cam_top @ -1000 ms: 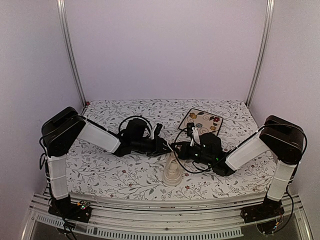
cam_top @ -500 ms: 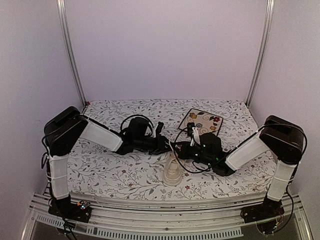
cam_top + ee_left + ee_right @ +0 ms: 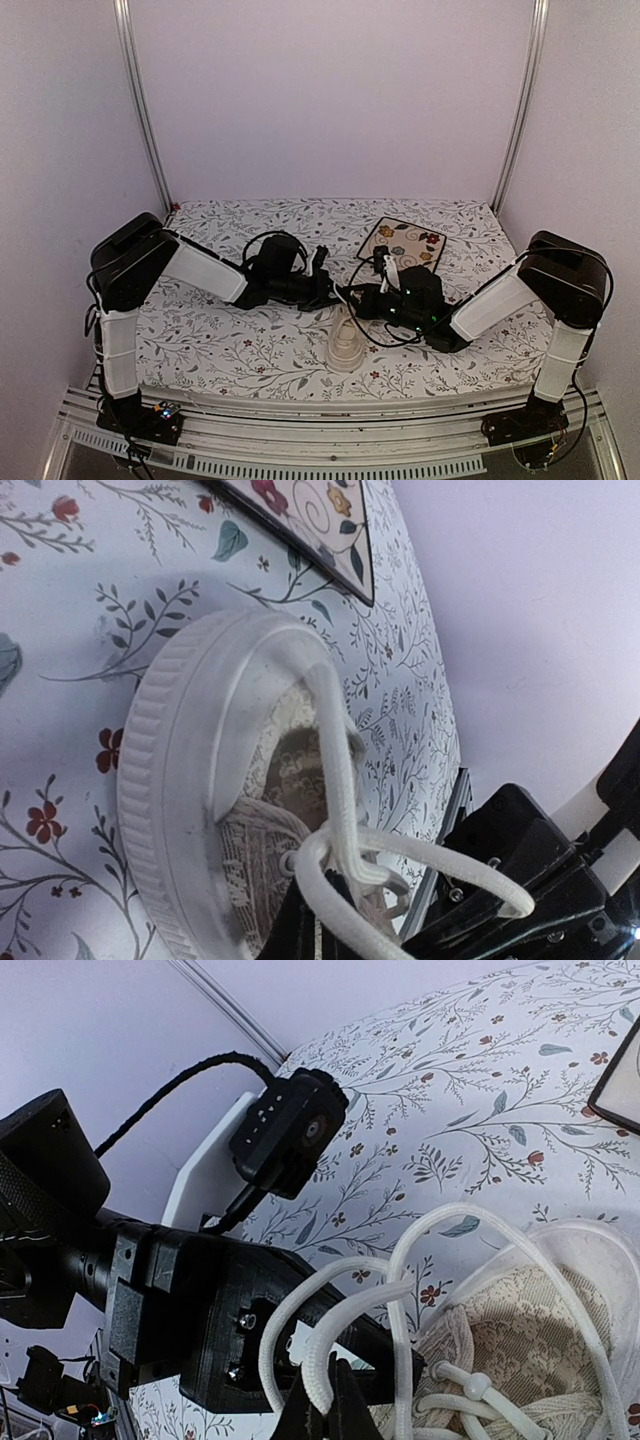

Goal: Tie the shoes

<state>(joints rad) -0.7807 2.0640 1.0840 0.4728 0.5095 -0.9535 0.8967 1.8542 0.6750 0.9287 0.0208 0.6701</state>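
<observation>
The cream-white shoe (image 3: 346, 348) lies near the table's front edge, its rubber toe cap (image 3: 165, 770) turned towards the arms. White laces (image 3: 335, 730) rise from the eyelets in loops. My left gripper (image 3: 333, 290) hangs just above and behind the shoe. In the left wrist view the left gripper (image 3: 312, 932) is shut, with a lace loop at its tips. My right gripper (image 3: 362, 300) faces it from the right, tips almost touching. In the right wrist view the right gripper (image 3: 335, 1408) is shut on a loop of lace (image 3: 330, 1360) over the shoe's tongue (image 3: 520, 1345).
A square floral tile (image 3: 402, 242) lies behind the right arm on the flowered tablecloth (image 3: 230, 350). The left arm's black gripper body (image 3: 190, 1330) and its wrist camera (image 3: 290, 1130) sit close in front of the right gripper. Black cables loop over both wrists.
The left gripper's jaws have closed at the lace. The left arm has shifted slightly to the right and towards the back. The right arm has stayed still, holding its loop.
</observation>
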